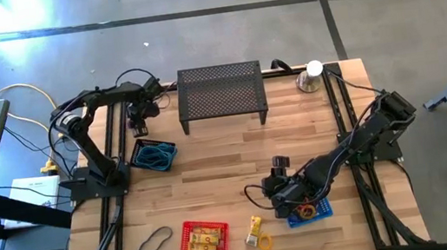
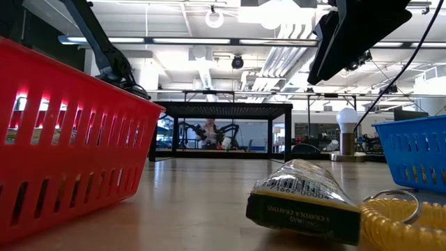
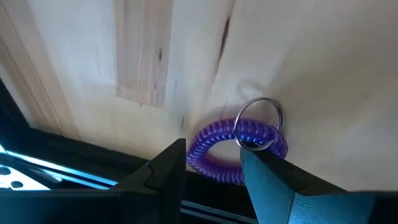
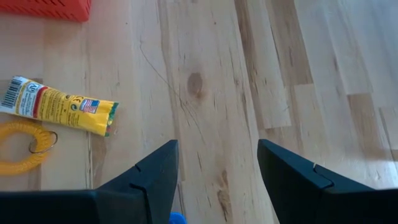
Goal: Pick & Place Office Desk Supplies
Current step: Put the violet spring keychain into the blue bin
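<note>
Between the left gripper's [image 3: 211, 177] two dark fingers [image 3: 165, 177], which stand apart, lies a purple coil loop [image 3: 214, 152] with a metal key ring [image 3: 258, 121] on it; the loop rests on the pale wood at the bench's [image 1: 228, 155] edge, just ahead of the fingertips, and nothing is clamped. Seen from above, that gripper hangs over the far left corner of the bench, beside a black mesh stand [image 1: 221, 95] and just beyond a black basket [image 1: 154, 155] that holds teal band-like loops [image 1: 156, 158]. Across the bench, the right gripper [image 4: 217, 165] has its fingers [image 4: 152, 174] spread wide over bare wood and holds nothing. Ahead of it and off to one side lie a yellow packet [image 4: 59, 106] with a barcode and a yellow coil loop [image 4: 22, 146] with its own small ring, the two close together, and beyond them shows a corner of a red basket [image 4: 46, 7]. From overhead the right arm reaches in over a blue basket [image 1: 310, 210] near the front right, in which an orange ring [image 1: 307, 211] shows. The red basket sits at the front of the bench with yellow blocks [image 1: 207, 237] inside it, and the yellow packet and yellow coil lie between the two front baskets. A dark loop [image 1: 154, 238] lies near the front left edge. At the far right corner stands a silver cone with a white ball [image 1: 311, 76].
</note>
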{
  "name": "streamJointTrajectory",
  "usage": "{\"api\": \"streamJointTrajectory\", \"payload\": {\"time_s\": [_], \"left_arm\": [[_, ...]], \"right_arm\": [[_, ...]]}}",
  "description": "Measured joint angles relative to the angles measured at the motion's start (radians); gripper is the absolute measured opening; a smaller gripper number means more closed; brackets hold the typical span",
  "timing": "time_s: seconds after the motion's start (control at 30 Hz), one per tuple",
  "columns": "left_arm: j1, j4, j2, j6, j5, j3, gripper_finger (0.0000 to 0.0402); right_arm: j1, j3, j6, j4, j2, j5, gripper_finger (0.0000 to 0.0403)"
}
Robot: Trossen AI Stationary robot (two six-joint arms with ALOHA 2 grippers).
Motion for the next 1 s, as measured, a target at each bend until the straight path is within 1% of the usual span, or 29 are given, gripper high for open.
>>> {"api": "streamJointTrajectory", "payload": {"time_s": [0.13, 0.23, 0.3, 0.43, 0.5, 0.83, 0.9, 1.0], "left_arm": [[0.002, 0.003, 0.018, 0.033, -0.002, -0.003, 0.0148], [-0.005, 0.001, 0.056, 0.049, -0.012, -0.003, 0.0142], [-0.015, -0.004, 0.087, 0.043, -0.031, -0.003, 0.0129], [-0.032, 0.007, 0.126, 0.016, -0.114, -0.003, 0.0088], [-0.029, 0.021, 0.126, 0.017, -0.119, -0.003, 0.0082], [-0.028, 0.030, 0.121, 0.009, -0.121, 0.000, 0.0071], [-0.034, 0.031, 0.111, 0.002, -0.118, 0.005, 0.0058], [-0.040, 0.030, 0.087, -0.004, -0.119, 0.010, 0.0022]], "right_arm": [[0.000, 0.000, 0.010, 0.000, 0.000, -0.001, 0.0208], [0.000, 0.000, 0.015, 0.000, 0.000, -0.005, 0.0208], [0.000, 0.000, 0.017, 0.000, 0.000, -0.007, 0.0208], [0.000, 0.000, 0.018, 0.001, 0.000, -0.007, 0.0208], [0.000, 0.000, 0.018, 0.000, 0.000, -0.005, 0.0208], [-0.006, 0.000, 0.018, 0.000, 0.000, -0.008, 0.0208], [-0.006, 0.000, 0.018, 0.000, 0.000, -0.008, 0.0208], [-0.006, 0.000, 0.018, 0.000, 0.000, -0.011, 0.0208]]}}
